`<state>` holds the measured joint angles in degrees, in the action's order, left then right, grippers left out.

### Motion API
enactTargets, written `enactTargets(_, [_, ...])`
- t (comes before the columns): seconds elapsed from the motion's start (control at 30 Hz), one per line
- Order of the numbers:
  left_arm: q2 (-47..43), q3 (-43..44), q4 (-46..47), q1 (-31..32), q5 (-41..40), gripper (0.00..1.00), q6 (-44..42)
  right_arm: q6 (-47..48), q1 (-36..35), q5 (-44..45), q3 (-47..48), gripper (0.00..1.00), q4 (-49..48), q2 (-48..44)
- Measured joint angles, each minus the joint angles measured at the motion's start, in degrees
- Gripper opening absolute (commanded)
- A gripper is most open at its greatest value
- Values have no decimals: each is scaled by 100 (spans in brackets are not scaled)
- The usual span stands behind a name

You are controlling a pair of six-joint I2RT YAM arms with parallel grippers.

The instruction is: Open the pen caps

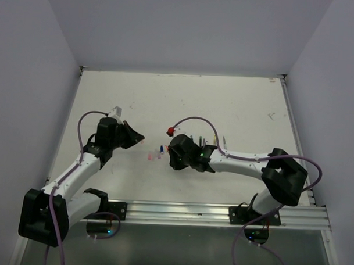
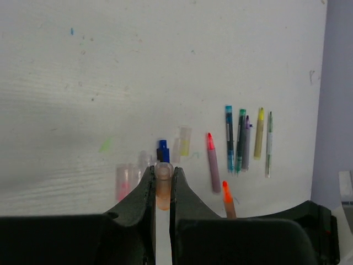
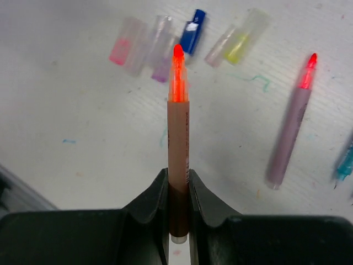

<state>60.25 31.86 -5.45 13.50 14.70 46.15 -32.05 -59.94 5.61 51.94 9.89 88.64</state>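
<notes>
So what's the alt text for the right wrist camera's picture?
The right gripper holds an uncapped orange pen, its bright tip pointing away. Beyond it on the white table lie a pink cap, a purple cap, a blue cap and a yellow cap; a grey pen with a red tip lies at right.

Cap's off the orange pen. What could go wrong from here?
1. The orange pen in the right gripper has its tip bare; lowering it carelessly could mark the table.
2. The left gripper pinches the orange cap near its fingertips; it might slip out.
</notes>
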Motion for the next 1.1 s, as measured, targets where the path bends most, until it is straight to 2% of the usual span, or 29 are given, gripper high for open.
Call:
enactTargets(0.17, [-295,-732,-20,-2,-142,0,-149,-168,13,706,249,0,374,723])
enactTargets(0.3, [-223,-1043,22,-2,-131,0,-249,-291,46,962,275,0,553,944])
enactTargets(0.43, [160,-1193,332,-2,-22,5,-284,-367,127,1106,317,0,575,1001])
enactTargets(0.53, [544,-1261,577,-2,76,16,-282,-417,240,1147,319,0,570,1012])
enactTargets(0.63, [802,-1320,787,-2,168,20,-269,-446,393,1145,308,0,553,1014])
enactTargets(0.83, [1010,-1329,1200,-2,306,36,-247,-428,608,1196,291,10,498,1014])
enactTargets(0.87, [1027,-1329,1246,-2,317,37,-245,-420,625,1204,291,14,494,1014])
enactTargets(0.93, [1049,-1329,1329,-2,348,38,-238,-398,638,1231,291,17,490,1014])
enactTargets(1.03, [1062,-1331,1373,-2,358,40,-240,-382,640,1292,282,27,487,1014])
enactTargets(1.07, [1062,-1333,1386,-2,369,41,-240,-380,645,1298,280,34,483,1014])
enactTargets(1.1, [1062,-1333,1401,-2,376,42,-240,-380,647,1305,280,35,476,1014])
